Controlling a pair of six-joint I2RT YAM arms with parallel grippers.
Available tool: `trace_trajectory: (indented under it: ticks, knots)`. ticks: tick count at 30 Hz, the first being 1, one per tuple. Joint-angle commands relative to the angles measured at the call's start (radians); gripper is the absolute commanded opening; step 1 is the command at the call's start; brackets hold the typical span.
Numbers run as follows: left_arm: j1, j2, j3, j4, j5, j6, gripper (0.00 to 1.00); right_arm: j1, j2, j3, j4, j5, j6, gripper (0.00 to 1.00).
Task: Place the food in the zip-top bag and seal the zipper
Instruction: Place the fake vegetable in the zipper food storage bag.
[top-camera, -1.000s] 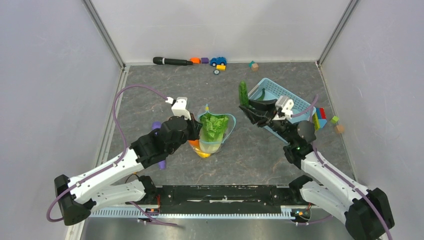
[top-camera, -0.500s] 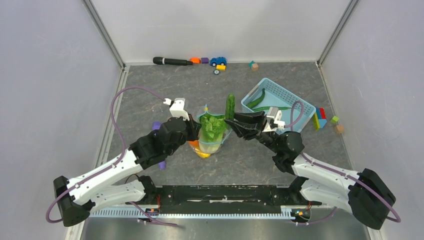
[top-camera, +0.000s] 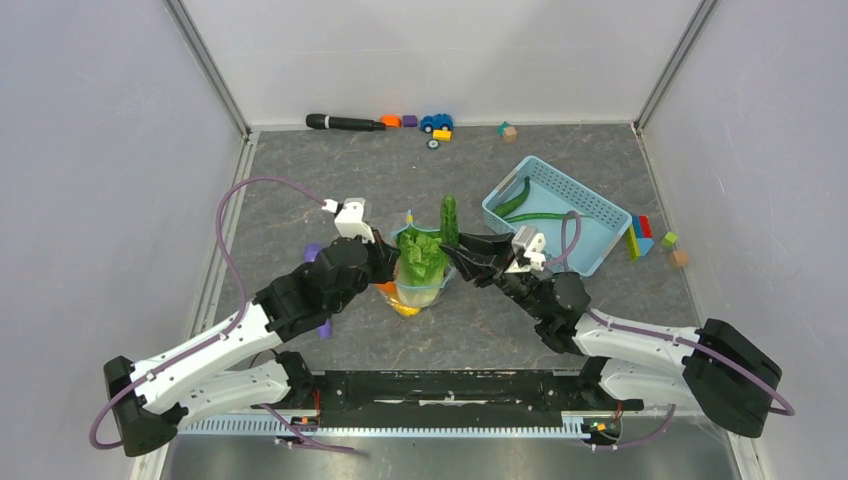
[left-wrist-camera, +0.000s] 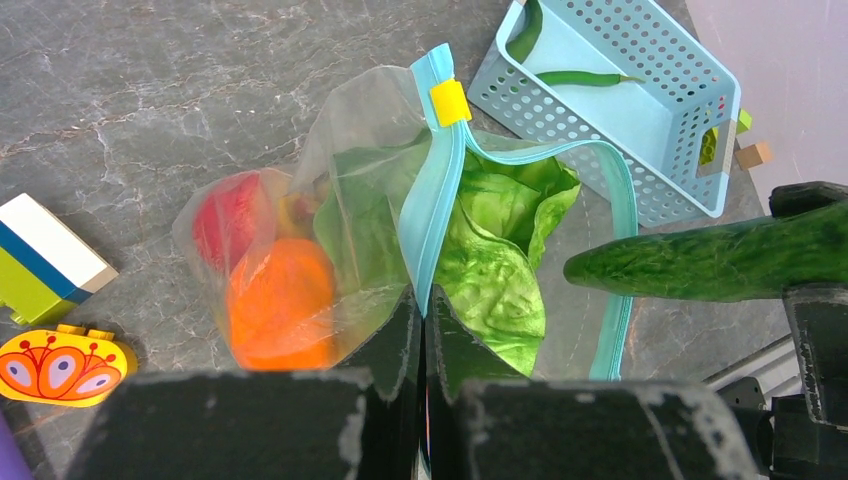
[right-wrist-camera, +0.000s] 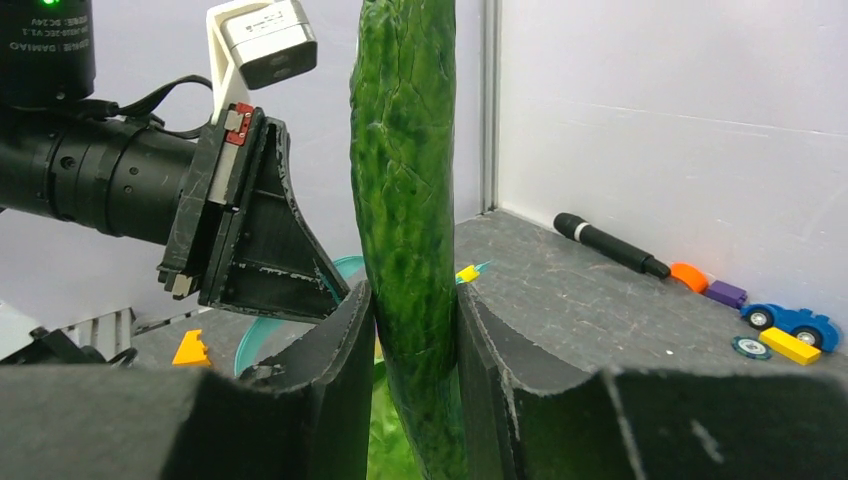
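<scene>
Left fingers pinch zipper; right fingers clamp cucumber (beside open bag).

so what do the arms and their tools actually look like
The left arm and right arm have white shells with black joints and bases, and a purple cable loops along each. Each wrist carries a small white camera box. The left tool and right tool each have two black wedge-shaped fingers with scuffed pale edges.
</scene>
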Motion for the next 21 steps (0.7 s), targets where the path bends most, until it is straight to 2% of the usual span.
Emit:
trace_trajectory:
  ticks: [1,11,17,21]
  knots:
    - [0.001,-0.028,-0.007,0.016,-0.017,-0.038,0.02,0.029,0.005,0.010,0.047,0.083,-0.039,0.02]
    - [0.001,-0.034,-0.014,0.010,-0.023,-0.040,0.02,0.092,0.007,-0.040,0.014,0.157,-0.059,0.28]
    - [0.001,-0.043,-0.021,0.010,-0.026,-0.041,0.02,0.100,0.009,-0.029,0.007,0.172,-0.081,0.55]
    - [0.002,-0.045,-0.024,0.008,-0.027,-0.040,0.02,0.101,-0.004,-0.024,-0.002,0.183,-0.103,0.59]
